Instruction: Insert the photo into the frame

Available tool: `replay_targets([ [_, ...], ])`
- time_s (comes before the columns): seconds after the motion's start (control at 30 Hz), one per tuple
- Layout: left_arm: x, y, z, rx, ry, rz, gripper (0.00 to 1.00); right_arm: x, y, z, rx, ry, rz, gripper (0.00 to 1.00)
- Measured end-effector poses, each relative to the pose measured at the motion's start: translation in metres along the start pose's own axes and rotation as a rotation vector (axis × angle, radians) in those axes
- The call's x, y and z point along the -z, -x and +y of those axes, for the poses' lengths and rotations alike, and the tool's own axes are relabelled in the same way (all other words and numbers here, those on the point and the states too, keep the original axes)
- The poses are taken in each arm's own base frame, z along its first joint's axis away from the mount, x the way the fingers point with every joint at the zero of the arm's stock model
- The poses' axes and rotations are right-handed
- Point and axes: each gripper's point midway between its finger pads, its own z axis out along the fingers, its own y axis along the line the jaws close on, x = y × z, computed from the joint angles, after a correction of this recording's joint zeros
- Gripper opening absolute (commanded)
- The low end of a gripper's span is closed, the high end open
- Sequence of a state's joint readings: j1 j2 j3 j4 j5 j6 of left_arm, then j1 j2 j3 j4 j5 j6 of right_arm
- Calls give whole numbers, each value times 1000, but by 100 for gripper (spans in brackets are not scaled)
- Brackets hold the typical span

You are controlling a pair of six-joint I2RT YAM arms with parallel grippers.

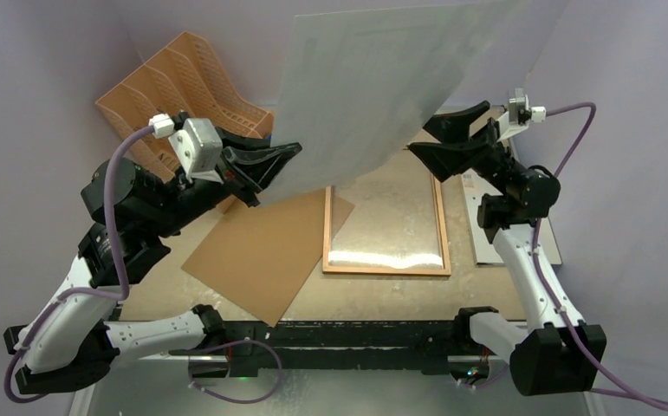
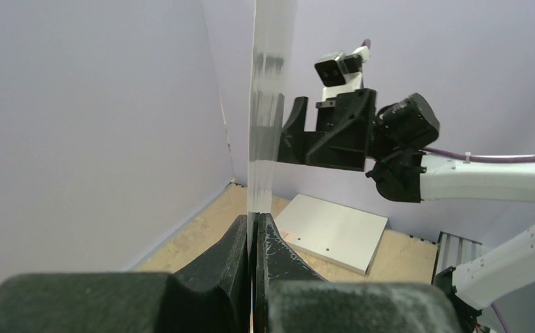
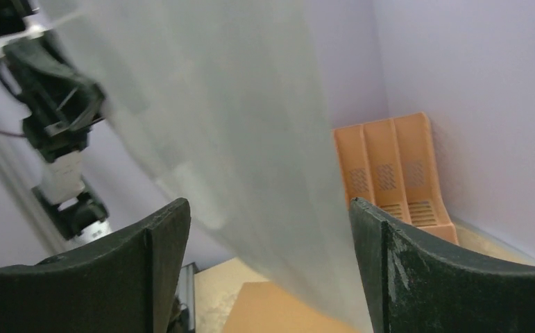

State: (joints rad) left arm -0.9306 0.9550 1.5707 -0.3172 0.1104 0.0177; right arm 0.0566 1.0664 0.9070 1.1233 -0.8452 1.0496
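Presently we find the left pincer clamped tight on the lower edge of the photo. From that grip the sheet stands up and away from the jaws, almost on edge in the left wrist view. It shows us its pale back and bows a little, as paper will.

The right pincer has its jaws wide apart and holds nothing. It faces the opposite edge of the sheet. In its own wrist view the paper hangs straight ahead, across the gap between the two fingers. We cannot tell whether either finger touches it.

The frame lies flat on the table, below both pincers. It is off to the right of the left pincer and just left of the right one, so the right arm is nearer to it. Its long axis runs away from the arm bases, and its far end is hidden behind the raised sheet.

In our judgement the coming move turns on one relation. The photo is upright while the frame is flat, so the sheet must be tipped down and squared to that opening.

The brown backing panel rests beneath the left pincer. The orange file rack stands behind it, and a pale stiff sheet lies under the right arm.
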Motion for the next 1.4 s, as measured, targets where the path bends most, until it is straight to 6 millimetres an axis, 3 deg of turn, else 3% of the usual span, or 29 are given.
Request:
replay_targets([
  [0.23,-1,1,16,42,101,-18,0,5,2,43,27,164,28,49],
  [0.4,-3,-2,28,60,170,-12,0,8,1,58,36,224,43,44],
  [0.57,-4,-8,33,60,202,2,0,8,-2,55,17,231,48,38],
  [0.67,-4,-8,33,59,203,3,0,7,-4,49,-3,227,50,25],
  [0.77,-4,-8,34,59,205,3,0,7,-5,45,-23,222,53,0],
  [0.83,-3,-9,35,60,212,5,0,6,-6,41,-37,213,57,0],
  [0.93,-3,-15,37,60,224,16,17,5,-9,33,-71,179,69,0],
  [1.07,1,-36,40,62,254,60,61,3,-18,12,-123,96,102,0],
  [1.13,5,-49,44,65,284,92,74,1,-22,-4,-162,27,126,0],
  [1.2,11,-65,49,80,328,129,82,-2,-25,-22,-204,-50,152,0],
  [1.3,21,-90,59,102,413,190,85,-2,-38,-48,-289,-144,206,0],
  [1.4,33,-121,72,127,525,264,88,8,-74,-85,-449,-258,288,0],
])
